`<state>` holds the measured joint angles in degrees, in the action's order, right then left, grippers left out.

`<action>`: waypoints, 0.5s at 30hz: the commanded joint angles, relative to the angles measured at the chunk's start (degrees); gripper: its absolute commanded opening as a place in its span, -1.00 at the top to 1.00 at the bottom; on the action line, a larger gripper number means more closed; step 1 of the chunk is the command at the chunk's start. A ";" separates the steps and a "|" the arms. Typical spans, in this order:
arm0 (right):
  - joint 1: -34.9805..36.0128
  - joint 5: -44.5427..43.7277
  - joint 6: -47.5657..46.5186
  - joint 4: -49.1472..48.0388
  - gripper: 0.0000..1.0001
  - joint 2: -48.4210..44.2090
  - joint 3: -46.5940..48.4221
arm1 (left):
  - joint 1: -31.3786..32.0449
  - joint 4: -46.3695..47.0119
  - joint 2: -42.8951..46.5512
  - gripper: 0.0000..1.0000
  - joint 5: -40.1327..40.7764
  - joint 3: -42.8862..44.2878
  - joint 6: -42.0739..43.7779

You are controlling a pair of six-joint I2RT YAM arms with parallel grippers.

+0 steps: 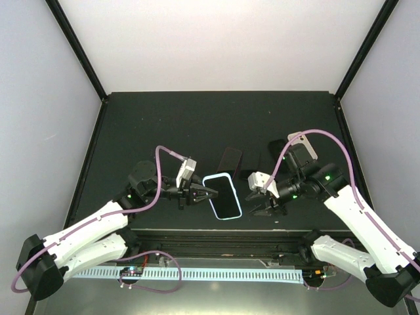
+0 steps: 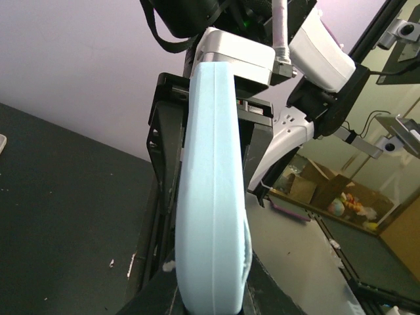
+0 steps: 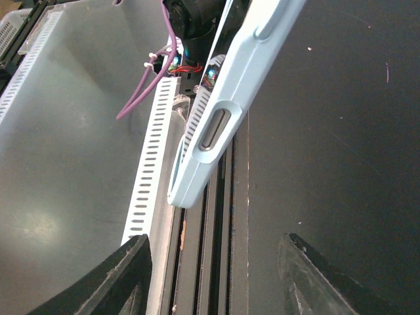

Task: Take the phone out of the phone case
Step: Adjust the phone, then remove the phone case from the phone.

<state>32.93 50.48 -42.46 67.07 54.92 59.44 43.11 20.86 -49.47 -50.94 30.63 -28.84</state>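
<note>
- The phone [image 1: 224, 197] is not out yet. From above, its black screen sits fully inside the pale blue rim of the case [image 1: 216, 176].
- The cased phone is above the middle of the near part of the counter [image 1: 164, 125], between the two arms.
- The left gripper [image 1: 199, 193] is pressed on the case at its left long side. In the left wrist view the case stands edge-on between the dark fingers [image 2: 266, 298].
- The right gripper [image 3: 216, 266] is partly open and holds nothing. It is just beside the right side of the case and does not touch it.
- In the right wrist view the case is above the fingers, with one side button [image 3: 212, 128] visible. The case is lifted well off the counter.
- Done so far, in my judgement: only the hold on the case.
- Left to do: the right gripper must come to the case, the soft rim must be peeled or pushed off one corner, and the phone must slide free.
- Two other phones, a dark phone [image 1: 230, 158] and a pale gold phone [image 1: 303, 146], lie farther back, well apart.
</note>
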 commanded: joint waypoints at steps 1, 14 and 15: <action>2.90 -1.03 1.28 -2.86 -0.03 -0.03 0.21 | -0.40 6.50 -0.04 0.97 -1.51 3.49 -2.30; 7.52 -2.40 4.52 -4.99 0.22 1.87 0.41 | -0.40 9.21 -0.46 0.97 -0.92 2.51 -4.11; 7.50 -2.46 4.65 -5.09 0.24 2.05 0.47 | -0.47 9.53 -0.57 0.97 -1.04 2.43 -4.24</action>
<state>39.88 48.60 -38.83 63.90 56.97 59.44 43.07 24.25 -49.95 -51.27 30.65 -32.08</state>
